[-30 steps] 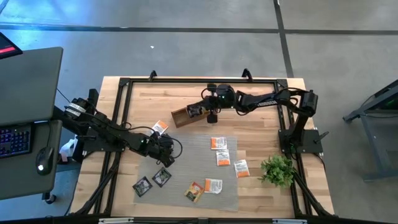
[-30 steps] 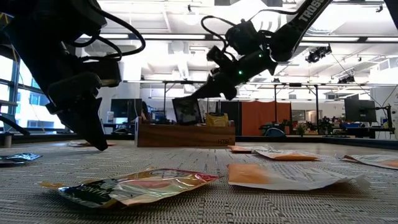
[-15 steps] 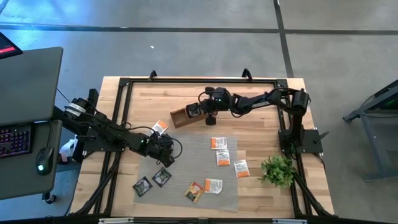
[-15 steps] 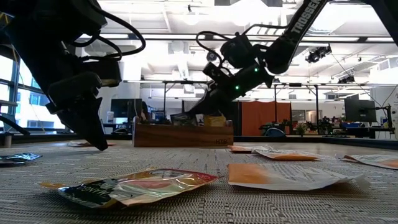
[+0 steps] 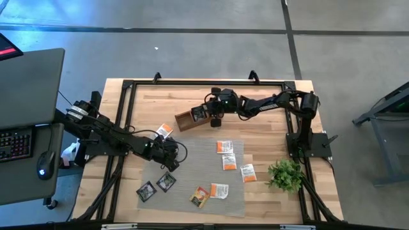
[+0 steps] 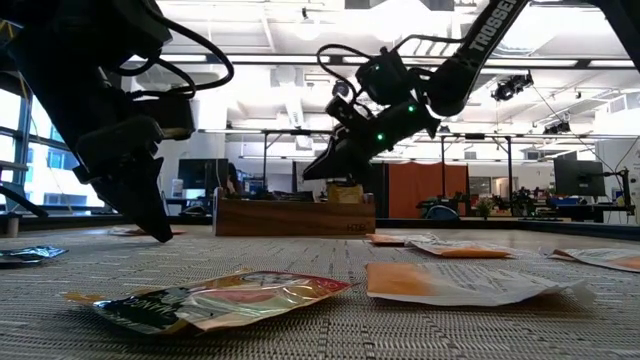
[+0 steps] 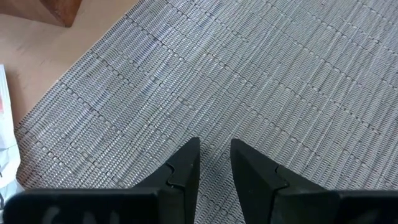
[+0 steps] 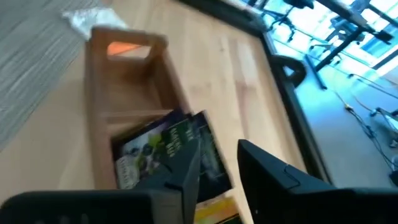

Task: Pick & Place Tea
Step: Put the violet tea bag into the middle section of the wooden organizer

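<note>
A wooden box (image 5: 192, 118) stands at the far middle of the table. A black tea sachet (image 8: 165, 152) leans inside it, next to a yellow one (image 8: 214, 211). My right gripper (image 8: 217, 149) hangs open just above the box's right end (image 6: 312, 172) with nothing between its fingers. More tea sachets lie flat on the grey mat (image 5: 192, 160): orange-and-white ones (image 5: 229, 162) and black ones (image 5: 166, 181). My left gripper (image 7: 214, 146) stands open, low over the mat's left part (image 5: 167, 153), holding nothing.
A small green plant (image 5: 285, 174) stands on the bare wood to the right of the mat. One sachet (image 5: 165, 131) lies on the bare wood just beyond my left gripper. A black frame (image 5: 128, 86) runs round the tabletop. A desk with a keyboard (image 5: 16, 144) stands left of the table.
My right gripper has carried a black sachet down into the wooden box, then opened and let it go. The sachet now leans inside the box, and the fingertips stand just above the rim.
</note>
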Robot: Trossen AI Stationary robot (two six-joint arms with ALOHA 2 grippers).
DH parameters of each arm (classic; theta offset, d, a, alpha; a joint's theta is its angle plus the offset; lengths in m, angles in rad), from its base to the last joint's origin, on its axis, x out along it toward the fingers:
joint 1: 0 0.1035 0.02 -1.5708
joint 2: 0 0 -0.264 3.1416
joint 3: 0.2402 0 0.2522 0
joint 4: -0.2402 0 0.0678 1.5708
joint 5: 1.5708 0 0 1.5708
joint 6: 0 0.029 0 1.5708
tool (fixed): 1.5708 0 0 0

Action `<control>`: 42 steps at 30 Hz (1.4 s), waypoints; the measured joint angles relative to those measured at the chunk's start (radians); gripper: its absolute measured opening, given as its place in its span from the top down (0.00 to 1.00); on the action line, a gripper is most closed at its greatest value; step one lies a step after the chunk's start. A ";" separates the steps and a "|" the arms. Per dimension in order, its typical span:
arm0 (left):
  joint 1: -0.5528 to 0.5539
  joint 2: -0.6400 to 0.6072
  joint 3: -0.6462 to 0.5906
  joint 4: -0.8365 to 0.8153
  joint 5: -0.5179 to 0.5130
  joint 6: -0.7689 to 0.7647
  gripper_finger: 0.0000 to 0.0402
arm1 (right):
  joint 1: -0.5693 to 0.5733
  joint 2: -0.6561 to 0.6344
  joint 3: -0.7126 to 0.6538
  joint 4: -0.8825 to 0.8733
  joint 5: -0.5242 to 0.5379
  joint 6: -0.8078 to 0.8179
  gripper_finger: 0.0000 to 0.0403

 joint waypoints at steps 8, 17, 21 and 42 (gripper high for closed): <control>0.000 0.000 0.000 0.012 -0.010 0.013 0.78 | 0.076 -0.126 0.000 -0.023 -0.111 0.139 0.71; 0.097 -0.001 0.000 0.024 0.038 0.052 0.78 | 0.254 -0.190 0.002 -0.353 -0.095 0.229 0.71; 0.153 -0.001 0.000 0.055 0.072 0.116 0.78 | 0.295 -0.190 0.001 -0.505 0.002 0.358 0.71; 0.114 -0.142 0.140 -0.358 0.512 0.266 0.78 | 0.310 -0.179 0.000 -0.248 -0.079 0.246 0.71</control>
